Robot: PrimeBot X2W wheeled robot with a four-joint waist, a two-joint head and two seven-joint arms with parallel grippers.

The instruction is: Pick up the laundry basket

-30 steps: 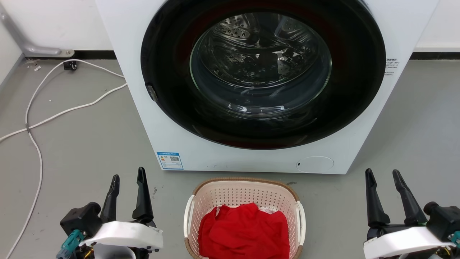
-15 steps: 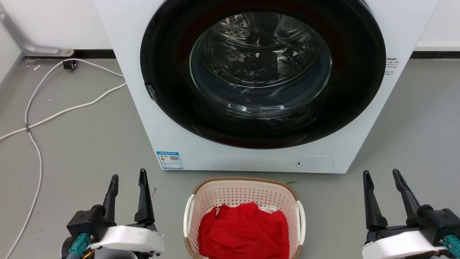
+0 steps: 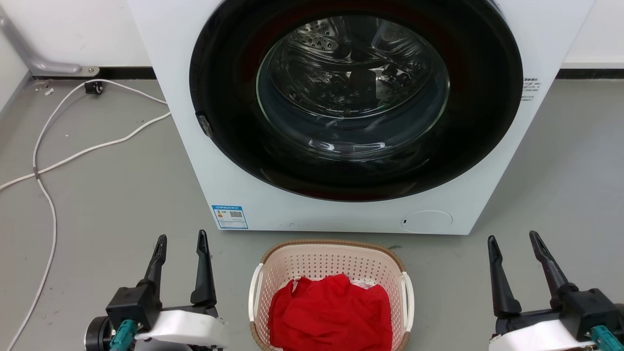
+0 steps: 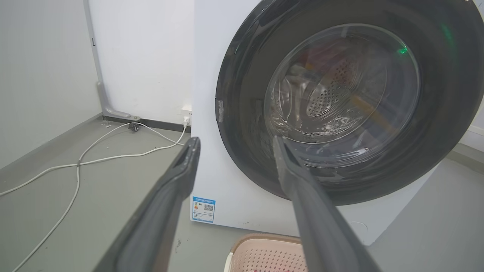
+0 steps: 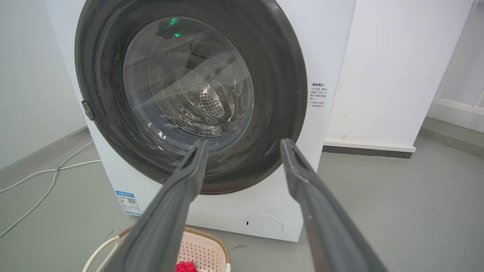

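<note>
The laundry basket sits on the grey floor just in front of the washer, pale pink with a brown rim and white side handles, holding red cloth. My left gripper stands open to the basket's left, clear of its handle. Well off to the basket's right my right gripper is open too. In the left wrist view the basket's far corner shows at the bottom under the open gripper. The right wrist view has the basket low between the spread fingers of that gripper.
A white front-loading washer with a dark round door stands right behind the basket. White cables trail over the floor at the left. Bare grey floor lies on both sides of the basket.
The left gripper has shifted right, toward the basket, and turned a little at the wrist. The right gripper has turned a little at the wrist. The basket has not moved.
</note>
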